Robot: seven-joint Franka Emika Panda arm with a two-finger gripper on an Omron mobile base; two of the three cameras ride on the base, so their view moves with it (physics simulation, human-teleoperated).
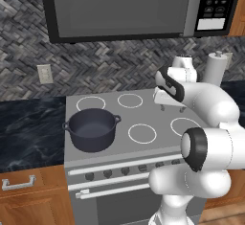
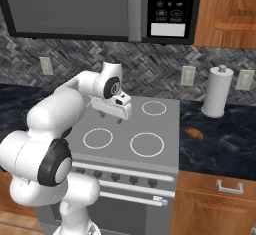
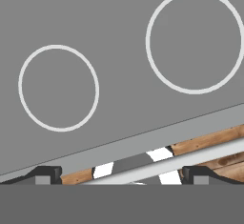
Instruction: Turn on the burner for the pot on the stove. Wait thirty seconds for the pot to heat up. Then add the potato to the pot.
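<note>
At the near edge of the stove (image 1: 158, 121), a row of dark knobs (image 2: 116, 177) is seen above a bar handle (image 2: 125, 196). The jaws of the gripper (image 2: 110, 116) are held wide apart with nothing between them, poised over the flat top about its middle; in the hand view the two dark tips are set far to either side, lower in the picture than two white burner rings (image 3: 58, 88). The pot (image 1: 92, 129) is placed on the front-left ring, at nine o'clock from the gripper. The potato (image 2: 193, 133) is laid on the dark counter (image 2: 222, 144) at three o'clock from the stove, apart from it. Farther back, at about one o'clock from the potato, a paper towel roll (image 2: 217, 91) is stood upright. A microwave (image 1: 134, 6) is mounted overhead; its keypad shows number buttons.
</note>
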